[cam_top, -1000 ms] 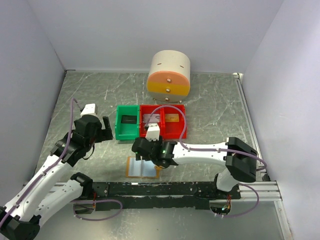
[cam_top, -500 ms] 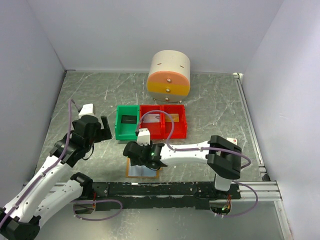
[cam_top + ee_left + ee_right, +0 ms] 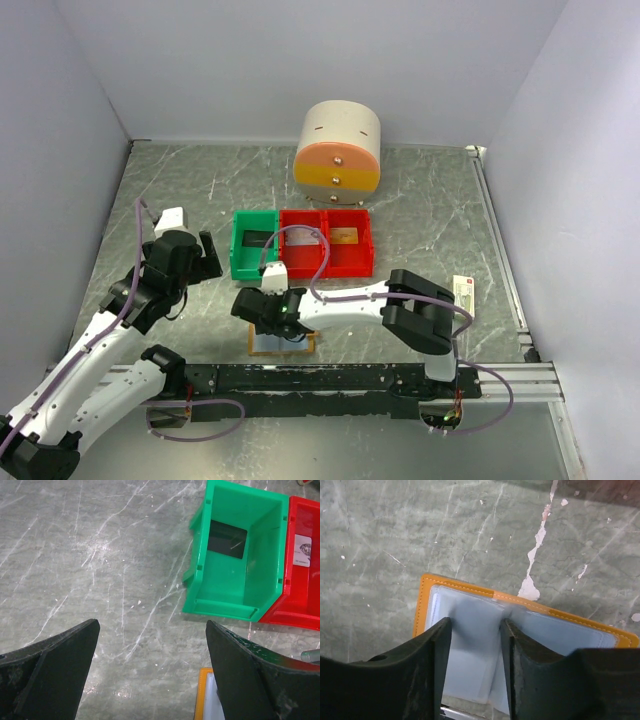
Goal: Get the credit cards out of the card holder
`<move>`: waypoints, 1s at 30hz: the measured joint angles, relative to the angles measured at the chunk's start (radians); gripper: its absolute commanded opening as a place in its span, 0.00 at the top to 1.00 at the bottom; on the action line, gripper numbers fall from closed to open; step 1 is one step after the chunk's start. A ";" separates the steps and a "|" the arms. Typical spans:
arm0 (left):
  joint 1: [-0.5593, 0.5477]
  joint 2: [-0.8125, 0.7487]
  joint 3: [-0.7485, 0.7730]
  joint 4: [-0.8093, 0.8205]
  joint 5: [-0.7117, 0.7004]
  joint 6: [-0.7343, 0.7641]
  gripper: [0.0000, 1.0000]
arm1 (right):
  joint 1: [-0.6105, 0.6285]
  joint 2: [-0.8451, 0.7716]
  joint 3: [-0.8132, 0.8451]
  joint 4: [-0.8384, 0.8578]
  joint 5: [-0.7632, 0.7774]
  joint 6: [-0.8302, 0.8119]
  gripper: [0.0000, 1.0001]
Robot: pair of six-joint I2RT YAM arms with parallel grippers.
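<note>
Right gripper (image 3: 475,632): low over open card holder (image 3: 570,632), astride 1 pale-blue pocket.
Jaws part-way apart around pocket; clamped or not, cannot tell. Holder flat on counter (image 3: 430,220) near arm bases, pockets up, likely for picking. Beyond, apparently 2 credit cards (image 3: 345,236) in red bins (image 3: 350,268). Left gripper (image 3: 152,625) wide apart, aside near green bin (image 3: 235,580).

- Top external: high behind the arms, overlooking the table (image 3: 430,200).
- Left wrist: downward, near the green bin (image 3: 225,587).
- Right wrist: close above the card holder (image 3: 475,640), seen in all.
</note>
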 measured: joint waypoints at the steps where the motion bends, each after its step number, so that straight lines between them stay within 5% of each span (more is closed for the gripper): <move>1: 0.000 0.000 0.000 0.000 0.000 0.000 0.00 | 0.000 0.008 0.012 -0.009 0.004 0.006 0.63; 11: 0.002 0.000 0.000 0.000 0.000 0.000 0.00 | 0.000 0.011 0.014 -0.019 0.033 0.017 0.83; 15: 0.002 0.003 0.000 0.000 0.000 0.000 0.00 | -0.002 -0.011 -0.019 0.013 0.026 0.004 1.00; 24: 0.005 0.005 0.000 -0.002 0.044 -0.011 0.00 | -0.043 -0.101 -0.166 0.172 -0.096 -0.013 1.00; 30: 0.006 -0.013 -0.022 0.018 0.278 -0.098 0.05 | -0.124 -0.205 -0.370 0.385 -0.216 0.047 1.00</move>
